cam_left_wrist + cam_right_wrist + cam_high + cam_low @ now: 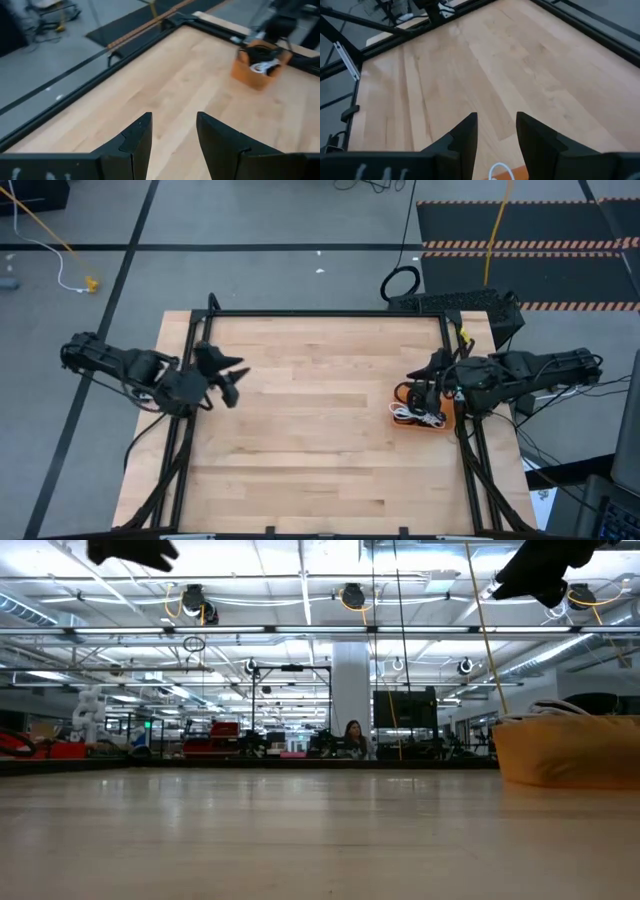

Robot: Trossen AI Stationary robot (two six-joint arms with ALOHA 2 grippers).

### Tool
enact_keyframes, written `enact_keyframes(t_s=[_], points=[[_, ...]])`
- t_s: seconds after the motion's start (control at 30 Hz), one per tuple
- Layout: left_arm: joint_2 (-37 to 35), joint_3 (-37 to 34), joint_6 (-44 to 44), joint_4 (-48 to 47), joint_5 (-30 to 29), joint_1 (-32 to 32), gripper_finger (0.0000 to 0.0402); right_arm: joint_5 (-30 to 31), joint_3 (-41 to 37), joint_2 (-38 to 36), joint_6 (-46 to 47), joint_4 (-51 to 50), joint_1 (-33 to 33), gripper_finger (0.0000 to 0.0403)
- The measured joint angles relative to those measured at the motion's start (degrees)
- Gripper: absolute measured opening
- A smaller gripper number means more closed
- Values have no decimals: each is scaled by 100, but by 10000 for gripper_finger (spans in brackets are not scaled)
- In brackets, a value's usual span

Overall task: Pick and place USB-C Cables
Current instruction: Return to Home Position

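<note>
apparently, usb-c cables [412,416] lie in orange tray [446,421].

Pale wood on the bench [320,430]: narrow jointed strips, smooth and sealed, with a soft sheen at table height. Black metal on the frame [330,313] along its edges, satin rather than glossy. Matt orange on the tray [565,755], slightly soft-looking at the wall; plastic or cloth, cannot tell. Smooth sheathing on the white USB-C cable [267,66] and the black USB-C cables [257,52]. Dark matt plastic on the left gripper [173,116] and right gripper [496,116], flat and smooth on the faces. Grey floor [300,220], smooth and dull.
</note>
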Motion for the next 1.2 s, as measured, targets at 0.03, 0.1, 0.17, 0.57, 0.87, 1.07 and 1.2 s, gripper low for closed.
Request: enact_keyframes(t_s=[0.03,0.1,0.17,0.57,0.87,1.07,1.2], points=[[-103,0,-152,-209,-87,-35,157,3,-51,0,-13,42,0,125],[-296,0,-471,-617,-238,-87,157,7,-214,0,-57,161,0,125],[-470,0,-802,-1002,-389,-147,157,5,-419,0,-73,408,0,125],[-1031,-51,-2522,-2633,-831,-486,157,-213,-2306,-65,54,3039,0,125],[-1073,-1374,-2613,-1236,-689,-728,157,-794,-3689,-72,-72,6189,3,125],[-1061,-2554,-2178,670,-298,-821,157,-795,-4393,-74,61,7626,3,125],[-1060,-3155,-1727,1949,-58,-818,157,-789,-4618,-77,216,7969,3,125]])
